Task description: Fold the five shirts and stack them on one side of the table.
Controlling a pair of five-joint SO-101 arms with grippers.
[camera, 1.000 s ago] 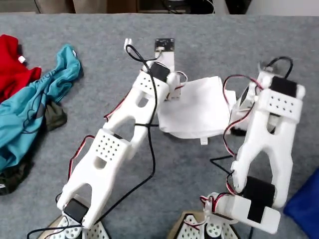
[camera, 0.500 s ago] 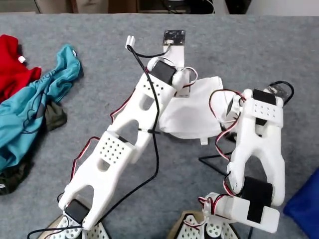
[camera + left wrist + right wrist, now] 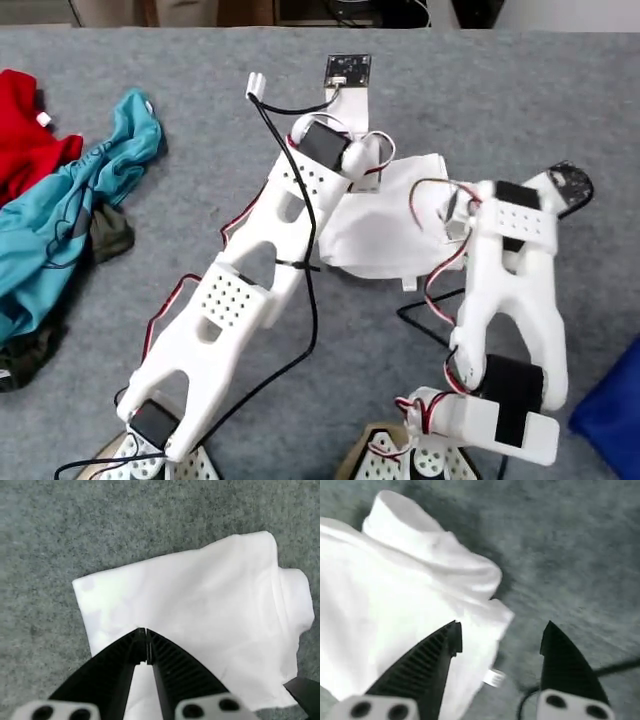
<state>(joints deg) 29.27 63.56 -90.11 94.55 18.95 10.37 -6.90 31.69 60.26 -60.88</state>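
Observation:
A folded white shirt [image 3: 395, 225] lies on the grey table [image 3: 500, 90] at the centre. My left gripper [image 3: 368, 176] is over the shirt's far left part. In the left wrist view this gripper [image 3: 145, 634] is shut, its tips together just above the white shirt [image 3: 200, 600]. My right gripper [image 3: 449, 212] is at the shirt's right edge. In the right wrist view it [image 3: 501, 631] stands open, with the rolled edge of the white shirt [image 3: 385, 605] and a small label [image 3: 493, 678] between its fingers.
A red shirt [image 3: 25, 130], a teal shirt [image 3: 70, 220] and a dark olive shirt [image 3: 110, 235] lie heaped at the table's left edge. A blue shirt [image 3: 615, 410] lies at the near right corner. Black cable [image 3: 425, 325] lies near the right arm's base.
The left arm has stretched farther out and to the right over the shirt. The right arm has swung left toward the shirt's right edge.

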